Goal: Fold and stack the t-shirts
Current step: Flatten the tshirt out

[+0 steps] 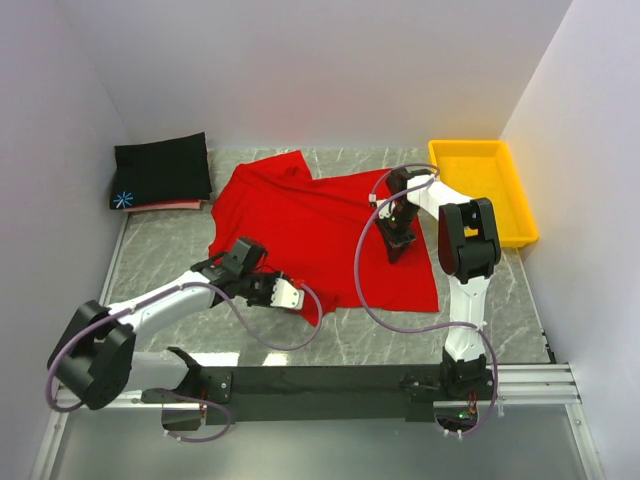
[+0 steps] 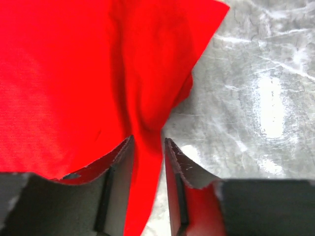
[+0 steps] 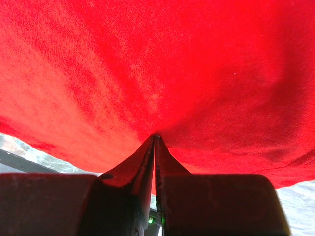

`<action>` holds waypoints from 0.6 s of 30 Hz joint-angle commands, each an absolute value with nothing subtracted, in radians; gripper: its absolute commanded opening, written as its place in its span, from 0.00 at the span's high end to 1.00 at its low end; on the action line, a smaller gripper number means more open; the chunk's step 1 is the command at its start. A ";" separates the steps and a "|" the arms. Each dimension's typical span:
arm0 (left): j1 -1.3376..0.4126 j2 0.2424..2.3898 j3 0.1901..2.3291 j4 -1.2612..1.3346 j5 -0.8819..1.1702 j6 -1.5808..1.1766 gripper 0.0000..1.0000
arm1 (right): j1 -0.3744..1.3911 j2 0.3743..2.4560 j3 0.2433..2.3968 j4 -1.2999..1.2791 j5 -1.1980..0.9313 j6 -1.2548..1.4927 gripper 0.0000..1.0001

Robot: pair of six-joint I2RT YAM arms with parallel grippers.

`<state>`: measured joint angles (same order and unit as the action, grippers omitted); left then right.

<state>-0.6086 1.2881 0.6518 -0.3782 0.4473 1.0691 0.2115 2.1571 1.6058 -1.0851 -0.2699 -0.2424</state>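
**Red t-shirt taken at one point, fold yet to be made**

At the 10 o'clock corner of the table (image 1: pixel 170 250), the black t-shirt (image 1: pixel 160 168) is seen already folded. It lies on top of the pink t-shirt (image 1: pixel 175 206), of which only a thin edge shows.

Next, the left tool (image 1: pixel 285 292) is found at the near edge of the red t-shirt (image 1: pixel 300 215), at about 7 o'clock from the cloth's middle. In the left wrist view its jaws are held narrowly apart, astride a raised ridge of red cloth. Whether that ridge is actually pressed cannot be told.

The red t-shirt is spread flat at the centre of the table, and its long axis is judged to run from 10 o'clock to 4 o'clock.

The right tool (image 1: pixel 400 238) is set down on the cloth at about 3 o'clock from its middle. Its jaws are brought together on a pinch of the red t-shirt, and the fabric is puckered toward their tips.

Farthest right, at 2 o'clock, the yellow tray (image 1: pixel 468 147) is left apart from the cloth.

The coming move is judged to turn on this: both tools are placed on the near half of the shirt, with the bulk of the cloth lying toward 11 o'clock from them. The left arm is the nearer to the folded stack.
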 commanded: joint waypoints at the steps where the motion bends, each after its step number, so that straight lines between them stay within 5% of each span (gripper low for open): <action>1: -0.614 1.233 0.638 -0.376 0.485 1.098 0.65 | 0.218 2.195 1.621 -1.069 -0.245 -0.235 0.89; 18: -0.618 1.476 0.684 -0.319 0.431 1.095 0.68 | 0.218 2.215 1.652 -1.081 -0.245 -0.230 0.90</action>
